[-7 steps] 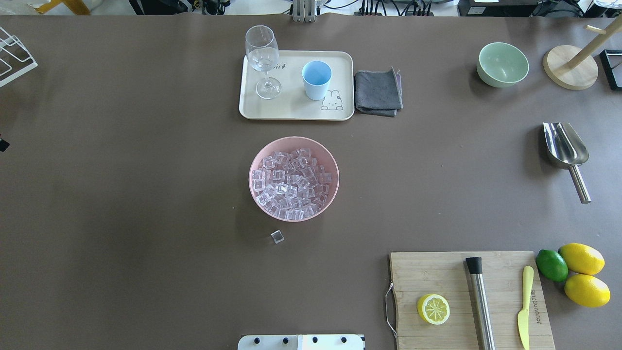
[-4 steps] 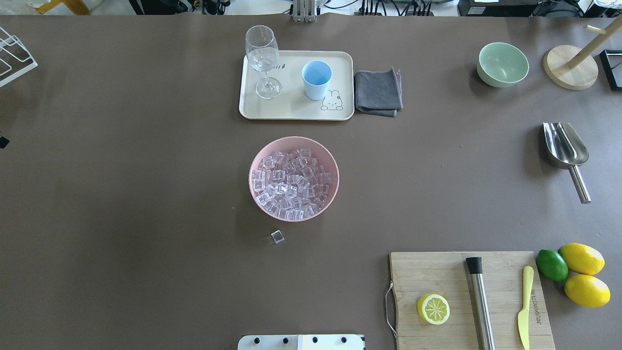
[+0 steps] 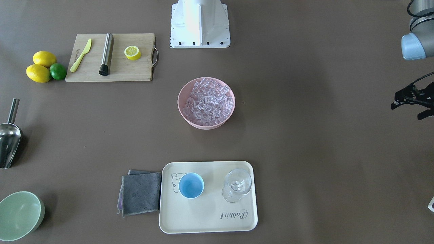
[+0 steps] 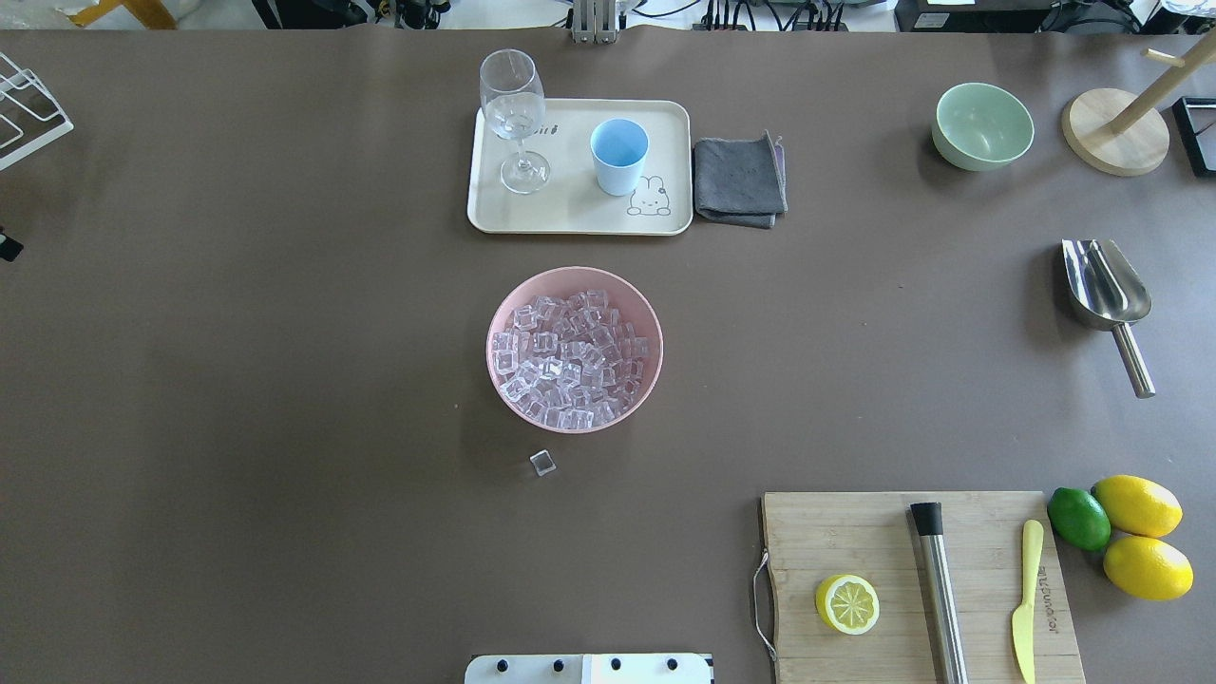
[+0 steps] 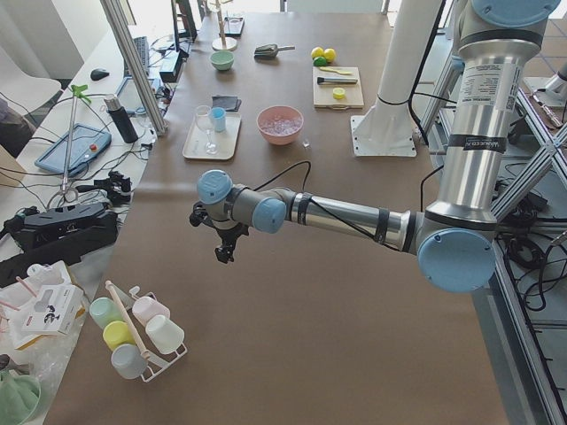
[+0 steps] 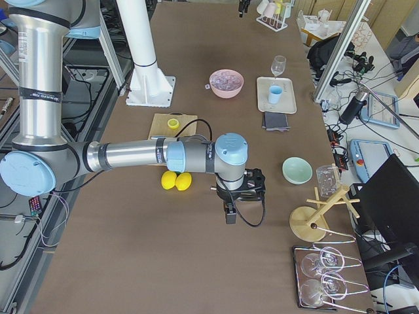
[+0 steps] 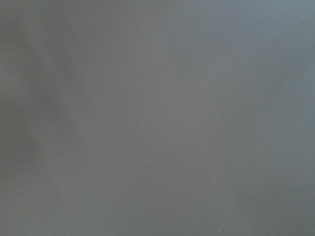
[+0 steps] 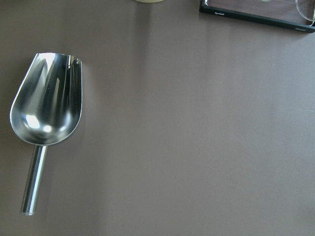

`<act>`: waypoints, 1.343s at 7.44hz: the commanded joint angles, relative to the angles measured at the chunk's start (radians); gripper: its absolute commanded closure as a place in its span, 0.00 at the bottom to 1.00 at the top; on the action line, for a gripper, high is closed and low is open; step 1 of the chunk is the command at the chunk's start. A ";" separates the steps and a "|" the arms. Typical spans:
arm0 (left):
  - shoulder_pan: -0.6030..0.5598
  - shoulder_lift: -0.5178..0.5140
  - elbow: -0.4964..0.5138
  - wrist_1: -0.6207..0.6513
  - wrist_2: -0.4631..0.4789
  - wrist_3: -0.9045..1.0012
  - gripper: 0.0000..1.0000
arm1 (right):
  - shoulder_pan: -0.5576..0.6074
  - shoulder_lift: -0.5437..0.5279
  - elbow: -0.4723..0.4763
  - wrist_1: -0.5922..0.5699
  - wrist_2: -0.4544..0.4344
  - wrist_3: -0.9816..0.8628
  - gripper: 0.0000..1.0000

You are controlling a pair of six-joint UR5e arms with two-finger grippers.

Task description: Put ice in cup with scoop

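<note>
The ice [image 4: 570, 356] fills a pink bowl [image 4: 503, 313] at the table's middle; one loose cube [image 4: 542, 463] lies just in front of it. The light-blue cup [image 4: 618, 155] stands upright on a cream tray [image 4: 570, 217]. The silver scoop [image 4: 1107, 294] lies flat at the far right, handle toward the robot; the right wrist view shows the scoop [image 8: 47, 115] below and to the left. My right gripper [image 6: 229, 210] hovers over that spot; it is open. My left gripper [image 3: 407, 111] is far left, over bare table, jaws apart and empty.
A wine glass [image 4: 514, 114] shares the tray. A grey cloth [image 4: 739, 180] lies beside it. A green bowl [image 4: 982, 125] and wooden stand [image 4: 1116, 138] are back right. A cutting board [image 4: 855, 541] holds a steel cylinder [image 4: 939, 589], knife and lemon half.
The bit of my left gripper at the overhead view's left edge has moved a little away from the robot. Nothing on the table has moved.
</note>
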State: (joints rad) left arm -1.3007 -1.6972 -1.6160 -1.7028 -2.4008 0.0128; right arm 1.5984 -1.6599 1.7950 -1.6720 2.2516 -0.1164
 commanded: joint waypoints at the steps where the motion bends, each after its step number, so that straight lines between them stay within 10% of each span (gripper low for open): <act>1: 0.021 -0.013 -0.095 -0.005 -0.006 0.001 0.01 | 0.000 0.000 -0.002 -0.002 -0.003 0.014 0.00; 10: 0.466 -0.084 -0.214 -0.216 0.234 0.179 0.01 | -0.115 -0.092 0.014 0.264 0.026 0.355 0.00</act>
State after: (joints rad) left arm -0.9049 -1.7790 -1.8316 -1.8573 -2.2632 0.1427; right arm 1.5264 -1.7460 1.8085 -1.4497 2.2629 0.1569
